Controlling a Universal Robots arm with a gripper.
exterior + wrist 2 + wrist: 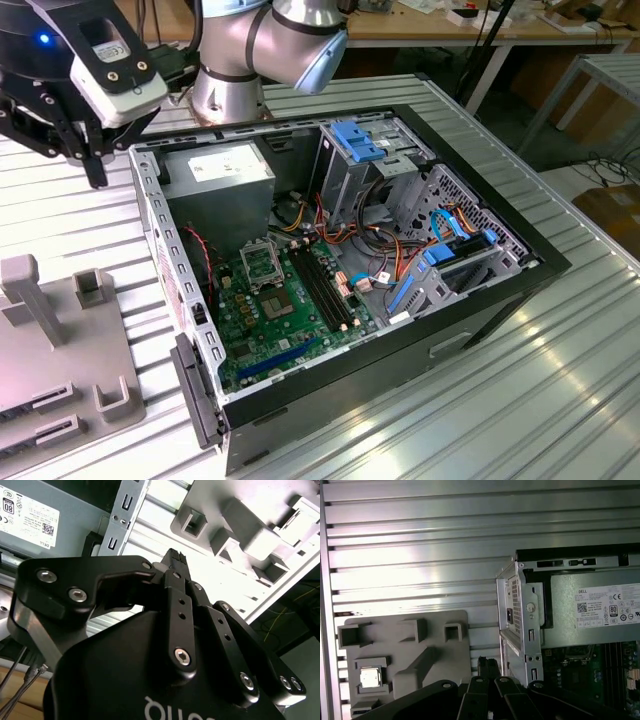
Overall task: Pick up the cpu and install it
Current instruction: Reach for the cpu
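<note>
Black two-finger gripper (488, 666): fingertips (175, 558) pressed together, nothing seen btwn them. It hangs over the ribbed silver aluminium table (420, 540), in the gap btwn the grey moulded plastic fixture plate (440, 647) and the corner of the open black desktop computer case (520, 605); touching neither as far as can be seen.

Small flat square silvery-grey cpu (370, 677): lies flat in a square pocket of the fixture plate, on the far side of the gripper from the case, well apart from the fingertips.

Square metal-framed socket (262, 265), dark centre, sits on the green motherboard (290, 320) inside the case, well apart from the gripper.
</note>
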